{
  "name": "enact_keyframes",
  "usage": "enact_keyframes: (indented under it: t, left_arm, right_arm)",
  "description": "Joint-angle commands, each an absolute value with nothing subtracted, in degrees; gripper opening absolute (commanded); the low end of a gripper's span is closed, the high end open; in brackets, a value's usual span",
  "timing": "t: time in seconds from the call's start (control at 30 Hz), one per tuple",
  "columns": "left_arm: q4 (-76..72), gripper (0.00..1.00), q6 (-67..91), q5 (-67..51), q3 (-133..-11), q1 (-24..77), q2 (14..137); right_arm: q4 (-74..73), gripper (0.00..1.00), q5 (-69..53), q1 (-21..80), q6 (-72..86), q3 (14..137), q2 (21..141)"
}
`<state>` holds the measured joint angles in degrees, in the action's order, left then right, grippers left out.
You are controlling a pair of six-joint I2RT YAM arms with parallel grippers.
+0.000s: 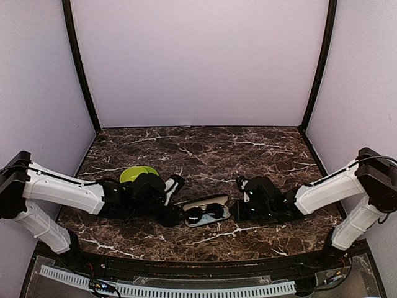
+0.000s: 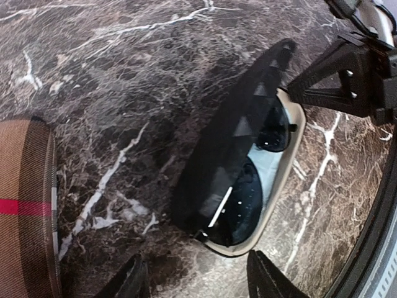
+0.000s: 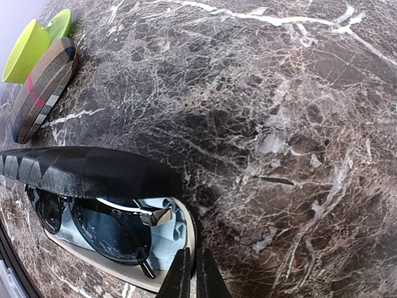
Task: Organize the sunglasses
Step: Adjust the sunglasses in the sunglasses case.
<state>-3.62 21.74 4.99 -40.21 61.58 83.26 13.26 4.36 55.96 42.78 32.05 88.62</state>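
Top view: at lower centre of a brown, white-veined marble table (image 1: pixel 205 155) walled in pale lilac panels (image 1: pixel 198 62), the left gripper (image 1: pixel 175 214) and right gripper (image 1: pixel 240 208) flank an open case (image 1: pixel 211 200) holding dark-lensed sunglasses (image 1: pixel 205 213).

Left wrist: the left gripper (image 2: pixel 197 282) is spread wide, its fingers (image 2: pixel 127 282) either side of the case's near end without touching it. A plaid case (image 2: pixel 25 205) lies at left.

Right wrist: the right gripper (image 3: pixel 193 276) is pinched onto the case's pale rim. The glasses rest on blue cloth (image 3: pixel 169 231) under a striped black lid (image 3: pixel 87 171). A lime-green bowl (image 3: pixel 28 49) sits upper left.
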Motion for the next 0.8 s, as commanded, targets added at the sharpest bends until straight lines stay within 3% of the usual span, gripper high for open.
enact_keyframes:
  t: [0.0,0.77]
  left_arm:
    - [-5.8,0.56,25.0,-0.7,-39.2,58.2,84.3]
    - [-9.3,0.58,28.2,-12.5,-43.2,56.6,91.1]
  right_arm:
    - [13.6,0.06,4.6,56.9,43.4,33.3,89.2]
    - [14.3,0.05,4.5,57.3,43.7,33.2,89.4]
